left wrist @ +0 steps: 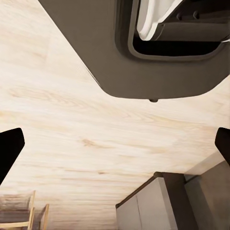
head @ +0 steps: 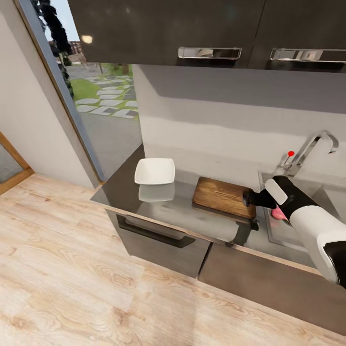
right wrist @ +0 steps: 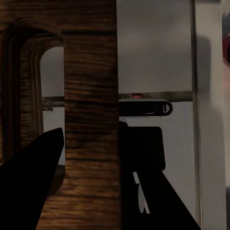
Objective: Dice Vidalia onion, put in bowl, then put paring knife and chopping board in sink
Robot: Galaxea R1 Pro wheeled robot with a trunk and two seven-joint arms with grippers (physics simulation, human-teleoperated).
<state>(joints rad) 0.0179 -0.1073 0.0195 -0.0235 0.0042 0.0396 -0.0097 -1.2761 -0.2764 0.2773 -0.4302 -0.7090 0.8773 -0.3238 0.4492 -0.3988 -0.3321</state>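
The dark brown chopping board (head: 222, 196) lies on the glossy dark countertop (head: 180, 207), just left of the sink (head: 281, 229). My right gripper (head: 248, 198) is at the board's sink-side end. In the right wrist view its two black fingers (right wrist: 33, 177) sit on either side of the wooden strip beside the slot hole (right wrist: 50, 96), shut on the board (right wrist: 91, 72). A white squarish bowl (head: 154, 171) stands left of the board. A pink-red lump (head: 278, 214) shows in the sink under my forearm. The paring knife is hidden. My left gripper (left wrist: 115, 148) hangs open over the floor.
The chrome tap (head: 313, 146) with its red knob (head: 290, 154) rises behind the sink. Black upper cabinets with chrome handles (head: 209, 52) hang overhead. A slim dark bar (right wrist: 143, 108) shows past the board's edge. A window wall stands at the left, with light wood floor (head: 96, 288) below.
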